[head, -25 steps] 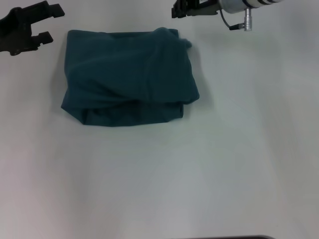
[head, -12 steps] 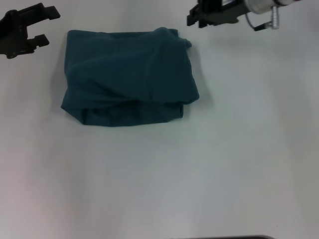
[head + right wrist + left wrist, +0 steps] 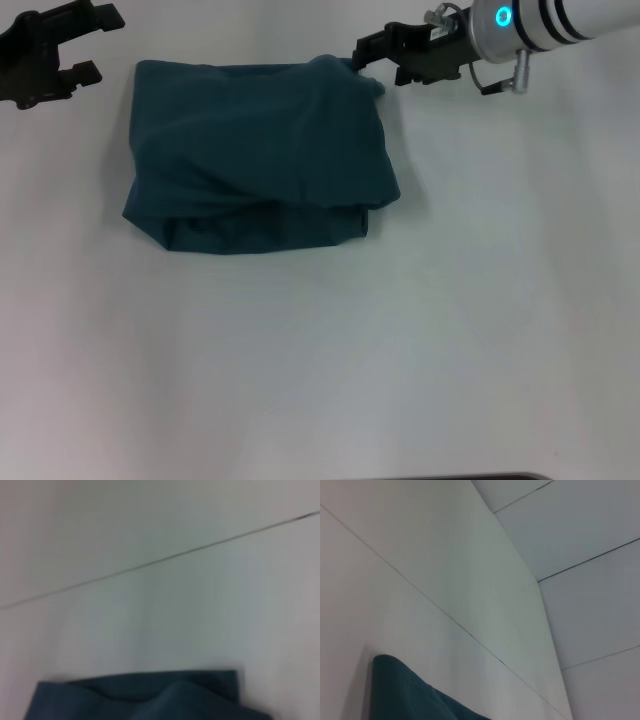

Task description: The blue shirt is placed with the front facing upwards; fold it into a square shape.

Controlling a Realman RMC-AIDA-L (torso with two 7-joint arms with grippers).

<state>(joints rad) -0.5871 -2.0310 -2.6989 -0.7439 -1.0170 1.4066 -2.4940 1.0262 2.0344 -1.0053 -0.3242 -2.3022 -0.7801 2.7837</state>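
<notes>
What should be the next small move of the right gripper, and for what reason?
Probably the right gripper should close on the raised far-right corner of the blue shirt, then flatten it. Its open fingers sit at that bunched corner, which spoils the otherwise squarish folded bundle. The left gripper waits open beyond the far-left corner.

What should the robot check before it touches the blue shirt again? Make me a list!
1. Dark teal-blue cotton shirt folded into a compact block: ok, but the shape is lumpy, not a neat square.
2. Edges lined up: not ok; a lower layer sticks out along the near edge.
3. Right gripper at the shirt's far right corner: ok, its tips are at that raised corner.
4. Right gripper actually holding cloth: cannot tell.
5. Left gripper off the shirt: ok, open, apart from the far left corner.
6. White table around the shirt: ok, nothing else lies on it in view.
</notes>
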